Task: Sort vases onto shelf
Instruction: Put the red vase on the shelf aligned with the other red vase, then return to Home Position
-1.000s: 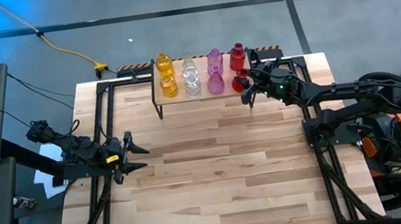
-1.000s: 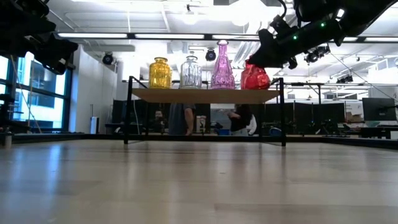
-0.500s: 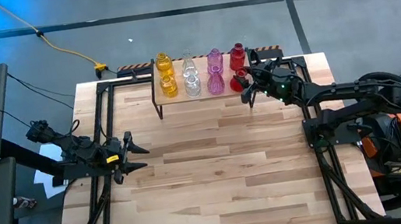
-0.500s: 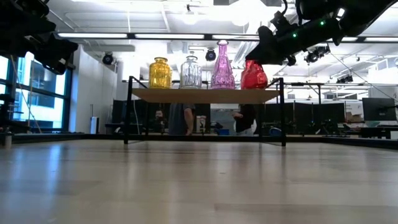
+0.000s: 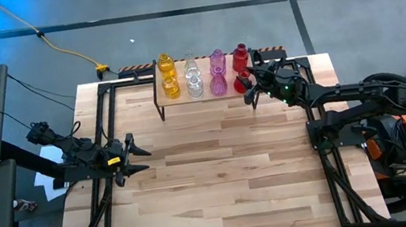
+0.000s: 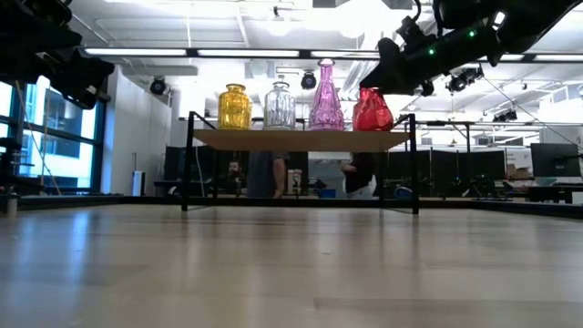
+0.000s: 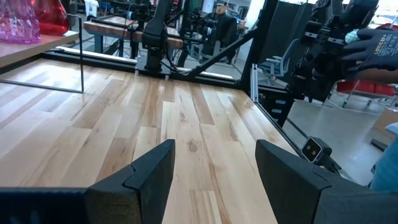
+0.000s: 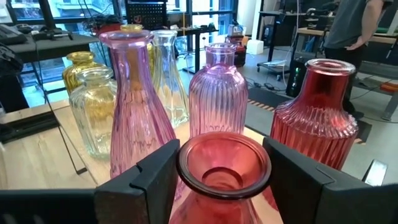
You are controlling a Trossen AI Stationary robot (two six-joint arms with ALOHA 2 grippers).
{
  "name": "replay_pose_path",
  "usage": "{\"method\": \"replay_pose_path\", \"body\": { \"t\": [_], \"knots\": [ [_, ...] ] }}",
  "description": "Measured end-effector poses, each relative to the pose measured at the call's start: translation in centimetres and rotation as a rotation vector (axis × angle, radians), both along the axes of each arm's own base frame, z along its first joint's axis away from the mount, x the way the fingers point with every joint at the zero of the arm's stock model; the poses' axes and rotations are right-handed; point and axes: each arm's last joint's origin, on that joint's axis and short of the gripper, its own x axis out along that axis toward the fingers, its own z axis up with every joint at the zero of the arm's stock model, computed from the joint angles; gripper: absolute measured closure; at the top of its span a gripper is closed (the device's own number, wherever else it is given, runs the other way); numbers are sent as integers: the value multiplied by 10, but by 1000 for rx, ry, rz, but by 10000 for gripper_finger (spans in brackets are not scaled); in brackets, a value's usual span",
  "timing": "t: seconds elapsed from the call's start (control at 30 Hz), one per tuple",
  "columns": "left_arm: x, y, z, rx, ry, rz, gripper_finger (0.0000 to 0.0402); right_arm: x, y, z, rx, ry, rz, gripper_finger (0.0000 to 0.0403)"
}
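The shelf (image 5: 204, 89) stands at the far edge of the table (image 5: 220, 175), and all eight vases sit on it in two rows of four, running yellow, clear, pink, red from the left arm's side to the right arm's. From above, the back row reads as yellow vase (image 5: 165, 61), clear vase (image 5: 191, 65), pink vase (image 5: 217, 59) and red vase (image 5: 240, 56); the front row shows too, though the nearer red vase (image 5: 240, 84) is partly covered by the right gripper (image 5: 251, 84). In the low view only four vases show, the back row hidden behind the front one, and the front red vase (image 6: 372, 111) stands on the board with its neck cut off by the dark gripper above it.

The right wrist view is the clearest: the front red vase's open mouth (image 8: 224, 163) sits between the right gripper's two dark fingers (image 8: 152, 177), which stand wide, with no gap showing on either side of the rim. Its body below the neck runs out of frame. Behind it stand a tall pink vase (image 8: 134, 102), a ribbed pink one (image 8: 217, 90) and the other red one (image 8: 318, 112).

The left gripper (image 5: 131, 158) waits over the table's left side, well away from the shelf, its fingers (image 7: 149, 177) parted and holding nothing. A gloved hand (image 7: 373, 50) shows in the room beyond
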Motion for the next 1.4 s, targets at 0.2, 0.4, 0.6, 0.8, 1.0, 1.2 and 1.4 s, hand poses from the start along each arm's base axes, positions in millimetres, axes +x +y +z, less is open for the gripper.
{"method": "replay_pose_path", "body": {
  "t": [0.2,0.4,0.6,0.8,1.0,1.2,1.4],
  "knots": [
    [0,0,0,0,0,0,187,1,0,5,-16,-16,-3,193],
    [0,0,0,0,0,0,187,2,-1,11,-29,-22,-2,193],
    [0,0,0,0,0,0,187,2,0,13,-30,-33,21,193],
    [0,0,0,0,0,0,187,-11,10,36,-10,-202,125,194],
    [0,0,0,0,0,0,187,-46,29,57,-18,-226,171,194],
    [0,0,0,0,0,0,187,-77,48,54,25,-146,278,194],
    [0,0,0,0,0,0,187,-97,61,25,49,-180,353,194]
  ]
}}
